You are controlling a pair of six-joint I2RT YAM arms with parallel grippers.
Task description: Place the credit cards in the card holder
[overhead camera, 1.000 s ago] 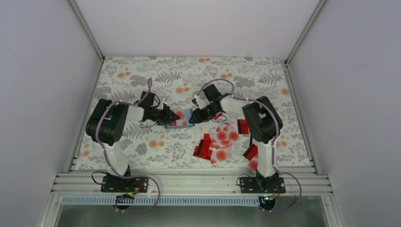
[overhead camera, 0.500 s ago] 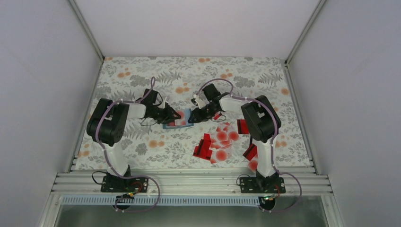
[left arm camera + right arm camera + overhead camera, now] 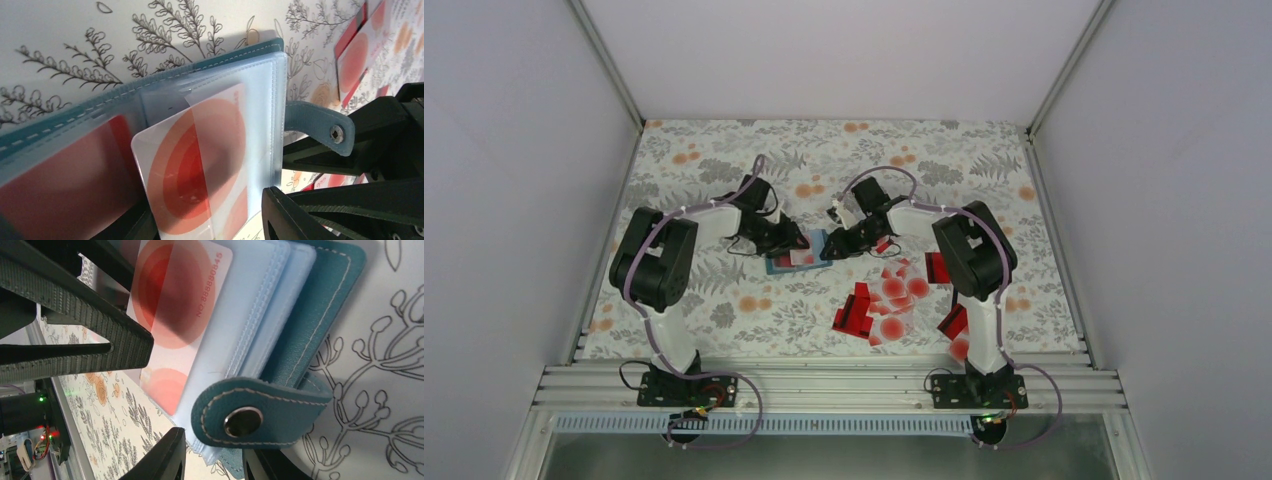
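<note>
The teal card holder [image 3: 786, 264] lies open between both grippers, its cover [image 3: 150, 82] under clear sleeves. A pale credit card with a red dot [image 3: 200, 165] sits partly inside one sleeve, its near end sticking out. My left gripper [image 3: 792, 240] is open, with its fingers standing apart on either side of that card [image 3: 175, 295]. My right gripper [image 3: 832, 248] is shut on the holder's sleeve edge [image 3: 215, 450], just beside the snap strap [image 3: 242, 421]. Several loose credit cards [image 3: 889, 300], red and pale, lie to the right.
Red cards lie scattered near the right arm [image 3: 937, 268] and by the front edge [image 3: 954, 322]. The floral tablecloth [image 3: 724, 160] covers the table inside white walls. A metal rail [image 3: 824, 385] runs along the near edge.
My left gripper's jaws have opened off the pale card, leaving it in the sleeve, and its wrist has swung toward the back. The right gripper has held still on the holder.
</note>
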